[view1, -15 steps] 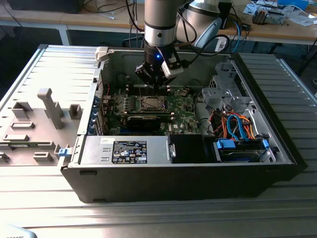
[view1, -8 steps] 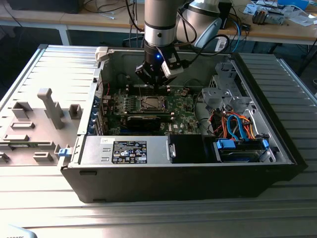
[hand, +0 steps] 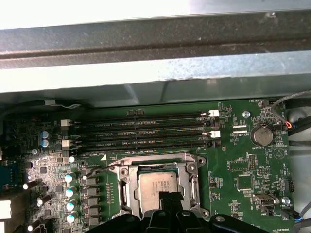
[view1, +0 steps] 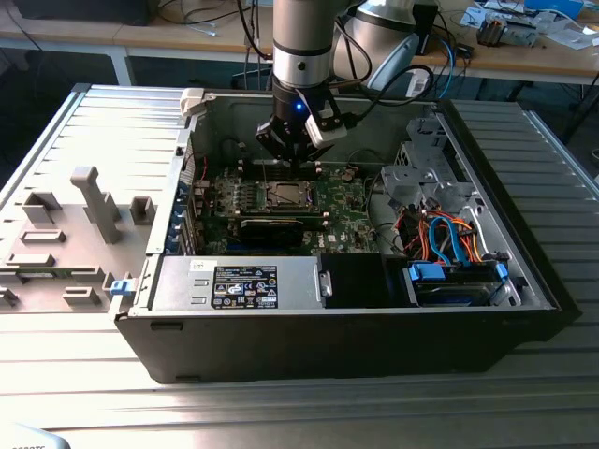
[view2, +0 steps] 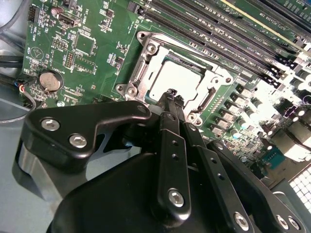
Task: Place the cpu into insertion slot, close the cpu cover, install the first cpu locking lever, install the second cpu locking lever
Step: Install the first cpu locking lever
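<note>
- A ribbed grey metal bench [view1: 281,412] spreads across the foreground of the exterior view, with pale glare along its near edge.
- Behind it stands a wood-topped table [view1: 84,39] on a white leg [view1: 120,65], with loose cables [view1: 201,14] lying on it.
- Toward the exterior view's right, a second wooden top [view1: 552,58] carries small clutter.
- Beneath the tables the floor [view1: 33,103] lies dark and shadowed.
- The light is uneven, with bright glare and dark areas.

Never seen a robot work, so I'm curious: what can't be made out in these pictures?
- First wrist view: one edge of the cpu cover, hidden by the hand.
- Second wrist view: one cpu corner, behind the hand.
- Exterior view: insertion slot too small to tell whether latched.
</note>
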You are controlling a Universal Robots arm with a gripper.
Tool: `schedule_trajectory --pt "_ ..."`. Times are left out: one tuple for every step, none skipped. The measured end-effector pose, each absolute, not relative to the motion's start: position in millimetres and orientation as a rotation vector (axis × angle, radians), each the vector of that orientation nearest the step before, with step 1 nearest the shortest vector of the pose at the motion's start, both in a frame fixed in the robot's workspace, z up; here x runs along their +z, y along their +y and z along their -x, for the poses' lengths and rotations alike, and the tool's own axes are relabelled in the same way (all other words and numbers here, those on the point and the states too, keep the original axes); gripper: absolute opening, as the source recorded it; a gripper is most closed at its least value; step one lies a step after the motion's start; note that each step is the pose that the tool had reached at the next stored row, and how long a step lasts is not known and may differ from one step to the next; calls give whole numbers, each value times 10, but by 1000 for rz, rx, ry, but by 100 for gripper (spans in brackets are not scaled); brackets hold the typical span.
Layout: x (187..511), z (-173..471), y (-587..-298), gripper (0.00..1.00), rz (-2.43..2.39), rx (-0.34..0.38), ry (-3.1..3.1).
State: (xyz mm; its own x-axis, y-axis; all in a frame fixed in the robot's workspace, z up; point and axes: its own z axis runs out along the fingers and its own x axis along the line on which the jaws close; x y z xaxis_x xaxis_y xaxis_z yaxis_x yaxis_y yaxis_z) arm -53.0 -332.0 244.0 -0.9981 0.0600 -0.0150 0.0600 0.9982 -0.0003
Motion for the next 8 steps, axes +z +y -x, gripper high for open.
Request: schedule_trajectory --pt "2441 530 -3320 11 -93 -1 3125" --pt "2441 530 -3320 11 -92 -1 3125" --pt "2441 530 -3320 11 -92 -1 3125" --pt "2441 530 -3320 11 -91 -1 3125" --pt "2441 530 -3320 11 -89 -1 3125" --pt "2441 530 -3320 11 -88 -1 3125" --pt "2441 530 -3320 11 -87 -1 3125" --pt "2441 530 -3320 11 -86 -1 3125"
